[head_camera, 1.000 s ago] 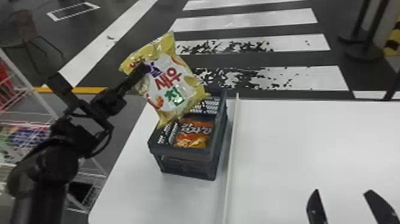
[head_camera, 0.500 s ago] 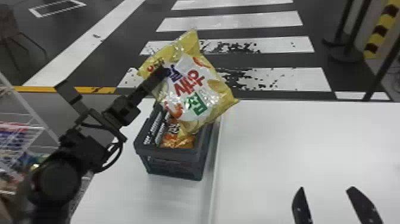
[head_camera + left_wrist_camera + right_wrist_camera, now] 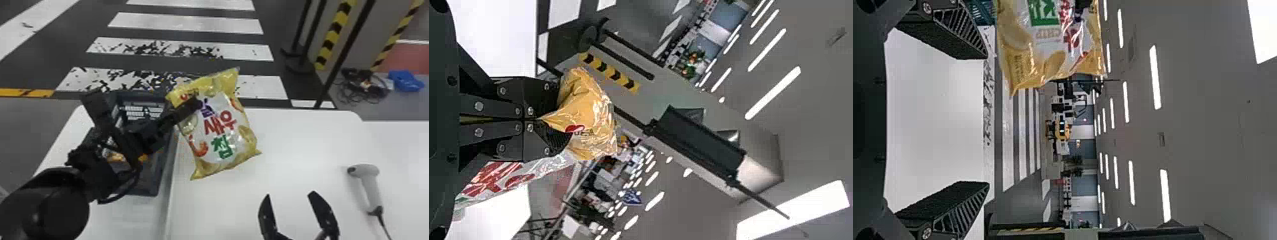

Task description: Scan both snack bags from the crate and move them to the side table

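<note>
**Chip bag in L jaws, R jaws empty, 2nd bag in crate**

Head view 1st: left gripper has its jaws clamped on the upper edge of the yellow chip bag. Bag's tilted a bit, printed side showing, hanging in the air over the white table, just right of the dark crate. Left arm reaches across the crate & hides a lot of it, but there's an orange snack bag inside, only bits showing. Right gripper is low in the view w/ its jaws apart & nothing btwn them. White handheld scanner is lying on the table to the right of that, cable attached.

L wrist view: jaws are closed tight on a pinched bit of the yellow chip bag, w/ yellow film bunched up past the tips & the white/red printed part off to one side.

R wrist view: jaws spread wide, holding nada, white tabletop visible btwn them. Yellow chip bag is farther out past the tips, apart from them, plus a small piece of the crate.
</note>
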Robot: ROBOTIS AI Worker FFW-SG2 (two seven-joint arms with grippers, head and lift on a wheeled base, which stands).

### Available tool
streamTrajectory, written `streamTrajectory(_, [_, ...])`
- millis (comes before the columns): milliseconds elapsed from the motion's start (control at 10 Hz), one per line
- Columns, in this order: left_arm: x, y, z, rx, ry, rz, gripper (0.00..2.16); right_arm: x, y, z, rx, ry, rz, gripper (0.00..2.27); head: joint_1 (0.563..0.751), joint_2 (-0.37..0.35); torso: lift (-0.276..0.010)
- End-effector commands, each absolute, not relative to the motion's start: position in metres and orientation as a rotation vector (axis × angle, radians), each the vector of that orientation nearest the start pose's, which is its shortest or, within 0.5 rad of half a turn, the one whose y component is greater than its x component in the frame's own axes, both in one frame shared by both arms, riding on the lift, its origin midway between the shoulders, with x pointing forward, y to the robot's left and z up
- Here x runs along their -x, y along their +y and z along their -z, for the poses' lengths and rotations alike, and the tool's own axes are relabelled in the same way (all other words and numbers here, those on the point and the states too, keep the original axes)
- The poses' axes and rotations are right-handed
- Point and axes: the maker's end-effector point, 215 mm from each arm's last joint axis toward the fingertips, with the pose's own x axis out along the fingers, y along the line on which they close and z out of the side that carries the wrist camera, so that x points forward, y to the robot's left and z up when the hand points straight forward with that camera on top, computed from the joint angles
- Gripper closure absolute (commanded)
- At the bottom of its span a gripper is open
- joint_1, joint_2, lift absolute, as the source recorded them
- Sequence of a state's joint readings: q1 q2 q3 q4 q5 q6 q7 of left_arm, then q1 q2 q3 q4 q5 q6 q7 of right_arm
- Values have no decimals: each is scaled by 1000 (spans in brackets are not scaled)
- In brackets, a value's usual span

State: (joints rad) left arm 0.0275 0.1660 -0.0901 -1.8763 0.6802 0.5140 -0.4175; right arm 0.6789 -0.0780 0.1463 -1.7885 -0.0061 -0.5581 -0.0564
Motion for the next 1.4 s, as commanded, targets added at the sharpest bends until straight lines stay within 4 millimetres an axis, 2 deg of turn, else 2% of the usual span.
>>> streamTrajectory(0, [-518,19,311,483,229,781,2142,-348,-172,380,-47,-90,-100,90,695,-127,-99])
streamTrajectory(200, [-511,-27,340,427,267,812,2142,-345,-175,379,-45,-96,-95,90,695,-194,-99])
streamTrajectory(600, [-495,-98,421,294,387,861,2142,-345,-181,378,-46,-101,-82,90,695,-308,-99])
streamTrajectory(700, [-487,-115,435,267,408,880,2121,-344,-181,377,-47,-104,-82,90,695,-336,-99])
streamTrajectory(800, [-488,-121,440,236,400,859,1416,-343,-182,377,-50,-104,-80,90,695,-350,-99])
streamTrajectory(900, [-486,-127,436,207,379,862,12,-342,-182,377,-50,-105,-80,90,695,-350,-99])
streamTrajectory(1100, [-489,-122,430,188,358,849,22,-343,-181,377,-50,-105,-82,90,695,-350,-99])
streamTrajectory(1300, [-497,-111,401,127,296,831,26,-343,-182,377,-51,-105,-79,90,695,-350,-99])
